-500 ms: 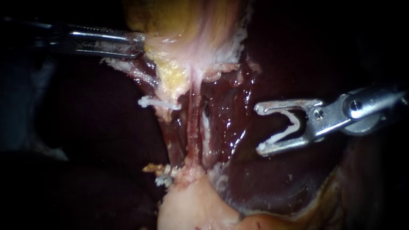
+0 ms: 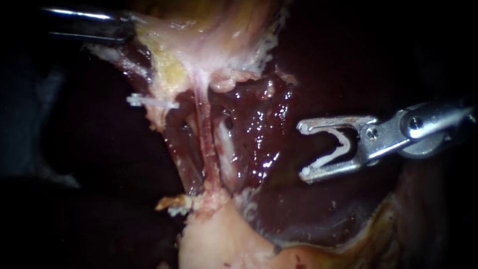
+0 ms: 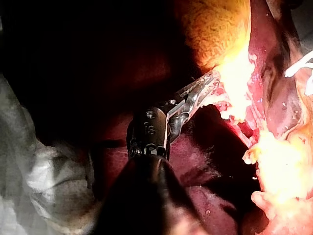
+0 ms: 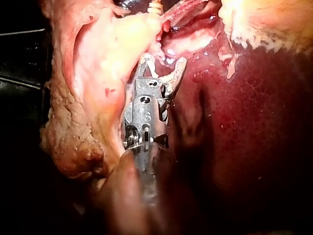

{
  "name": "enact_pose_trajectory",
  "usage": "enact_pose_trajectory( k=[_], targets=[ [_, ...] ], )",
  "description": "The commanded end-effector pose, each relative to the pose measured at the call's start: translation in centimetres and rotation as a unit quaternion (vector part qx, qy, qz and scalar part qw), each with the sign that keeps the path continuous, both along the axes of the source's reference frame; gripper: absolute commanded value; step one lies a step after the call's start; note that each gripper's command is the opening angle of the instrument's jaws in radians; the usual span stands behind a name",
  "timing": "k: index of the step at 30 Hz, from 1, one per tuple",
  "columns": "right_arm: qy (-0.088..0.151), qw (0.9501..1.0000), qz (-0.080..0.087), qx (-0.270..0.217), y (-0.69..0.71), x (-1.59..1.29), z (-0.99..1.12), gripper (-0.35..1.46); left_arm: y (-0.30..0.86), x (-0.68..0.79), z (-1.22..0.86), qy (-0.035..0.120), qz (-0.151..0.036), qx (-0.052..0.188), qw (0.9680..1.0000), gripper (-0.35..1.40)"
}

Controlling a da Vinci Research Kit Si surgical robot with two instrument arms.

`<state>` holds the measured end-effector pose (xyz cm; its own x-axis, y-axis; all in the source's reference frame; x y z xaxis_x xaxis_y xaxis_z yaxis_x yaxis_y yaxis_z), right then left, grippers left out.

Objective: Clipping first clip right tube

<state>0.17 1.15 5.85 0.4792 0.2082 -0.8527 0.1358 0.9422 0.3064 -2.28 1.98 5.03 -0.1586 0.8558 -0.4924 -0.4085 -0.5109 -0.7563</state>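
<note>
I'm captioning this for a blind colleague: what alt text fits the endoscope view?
The right instrument holds a loaded clip in its spread jaws, apart from the tubes stretched upright mid-view. The left instrument grips pale tissue at upper left; another white clip sits just left of the tubes, with dark liver behind.

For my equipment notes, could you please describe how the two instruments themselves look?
The left instrument is a slim, slotted silver metal tip on a black wrist and dark shaft. The right instrument is silver metal too, with a broad forked tip and round pivot screws.
</note>
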Motion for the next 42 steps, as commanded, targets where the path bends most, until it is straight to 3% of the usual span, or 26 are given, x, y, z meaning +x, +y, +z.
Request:
enact_pose_trajectory(
  k=[1, 5, 8, 12, 21, 36, 42],
  targets=[
    [-0.001, 1.0000, 0.000, 0.000, 0.00, 0.03, 0.00, 0.50, -0.01, -0.01, 0.00, 0.000, -0.001, -0.001, 1.0000, -0.35],
    [0.003, 1.0000, 0.004, -0.004, -0.06, 0.17, 0.04, 0.50, -0.03, -0.04, 0.02, 0.001, -0.002, -0.002, 1.0000, -0.35],
    [0.004, 0.9998, 0.013, 0.016, -0.14, 0.33, 0.11, 0.50, -0.04, -0.04, 0.01, 0.001, -0.003, -0.002, 1.0000, -0.35],
    [0.009, 0.9987, 0.009, 0.050, -0.26, 0.59, 0.26, 0.50, -0.04, -0.05, 0.01, 0.001, -0.003, -0.002, 1.0000, -0.35],
    [0.025, 0.9919, 0.053, 0.113, -0.37, 1.14, 0.56, 0.50, -0.05, -0.07, 0.03, 0.002, -0.004, -0.003, 1.0000, -0.35],
    [0.054, 0.9814, 0.062, 0.174, -0.57, 1.76, 0.84, 0.50, -0.06, -0.09, 0.04, 0.003, -0.005, -0.003, 1.0000, -0.35],
    [0.073, 0.9759, 0.069, 0.193, -0.60, 1.83, 0.85, 0.50, -0.06, -0.09, 0.04, 0.003, -0.005, -0.003, 1.0000, -0.35]
  ],
)
